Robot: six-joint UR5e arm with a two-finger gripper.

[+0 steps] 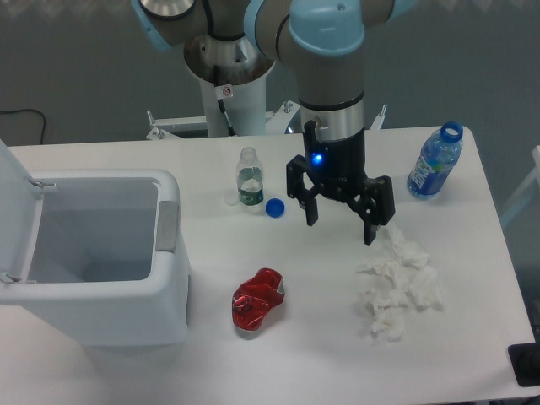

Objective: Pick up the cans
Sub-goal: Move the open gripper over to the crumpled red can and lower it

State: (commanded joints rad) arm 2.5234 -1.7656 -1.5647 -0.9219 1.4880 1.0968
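Observation:
A crushed, shiny red can (257, 299) lies on its side on the white table, just right of the bin and near the front. My gripper (340, 229) hangs above the table's middle, up and to the right of the can and well apart from it. Its two black fingers are spread wide with nothing between them, so it is open.
A white bin (169, 287) with its lid raised stands at the left. A small clear bottle with a green label (249, 179) and a blue cap (274, 207) sit behind the can. A blue bottle (435, 162) stands far right; crumpled tissue (396, 287) lies right of centre.

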